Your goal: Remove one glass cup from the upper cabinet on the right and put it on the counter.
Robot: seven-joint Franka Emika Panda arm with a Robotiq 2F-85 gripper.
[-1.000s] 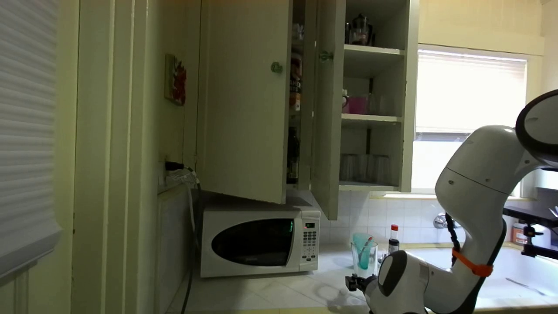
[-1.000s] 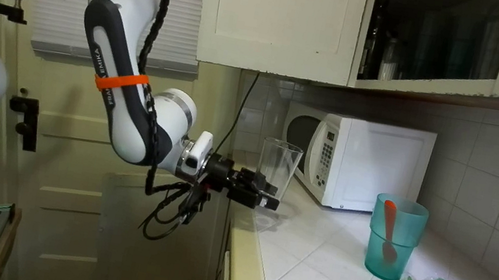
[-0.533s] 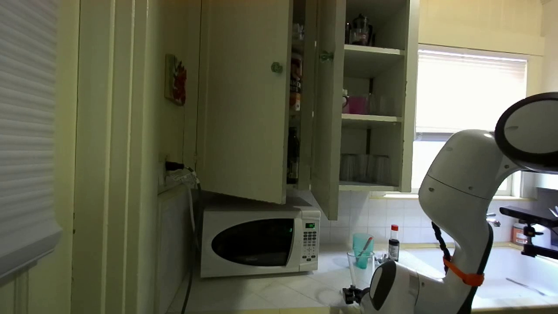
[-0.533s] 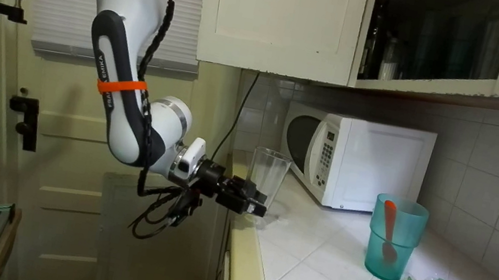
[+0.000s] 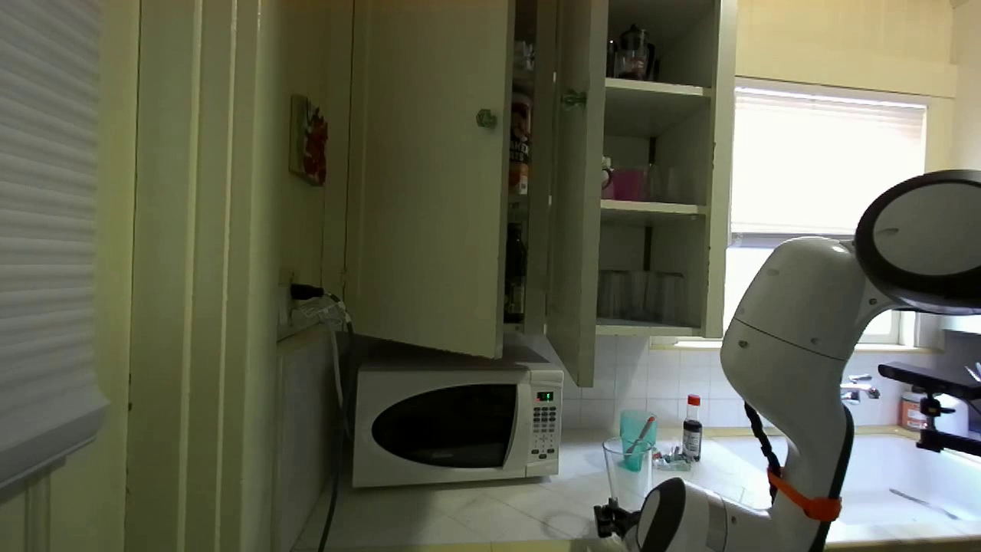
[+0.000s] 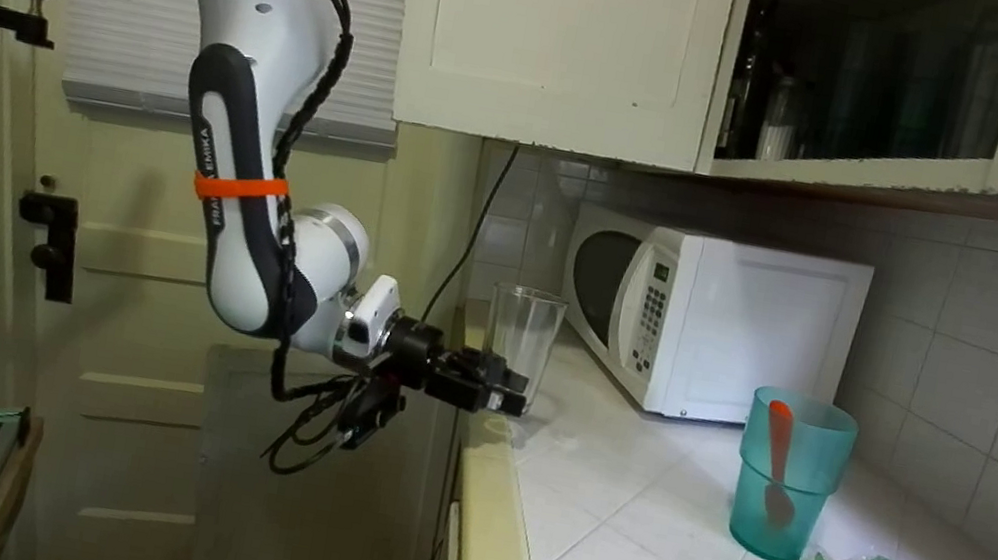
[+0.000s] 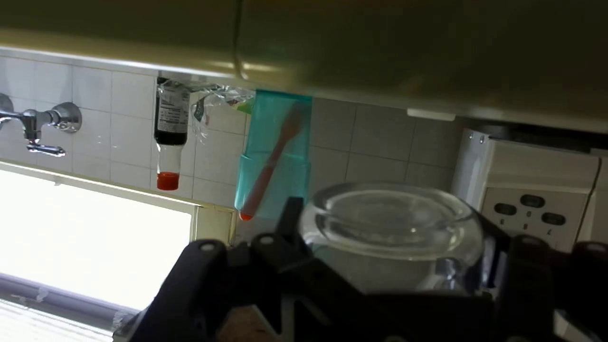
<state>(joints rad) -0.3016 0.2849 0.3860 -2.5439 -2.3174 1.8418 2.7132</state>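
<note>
In an exterior view, has just straightened the glass [image 6: 526,325] nearly upright in a claw [image 6: 509,390] clamped to its width, probably ready for the counter [image 6: 643,512].

- A bright rectangular window [image 5: 828,180] in a pale cream surround, glaring white in an exterior view.
- A cream-painted wall [image 5: 839,42] above it.
- A glossy white wall of square tiles [image 6: 985,341].
- A cream-painted panelled door [image 6: 149,313] — dark metal lock plate [image 6: 63,243] on it, white pleated blind [image 6: 143,43] across its top.
- Light strongest around the window — dimmer away from it.
</note>
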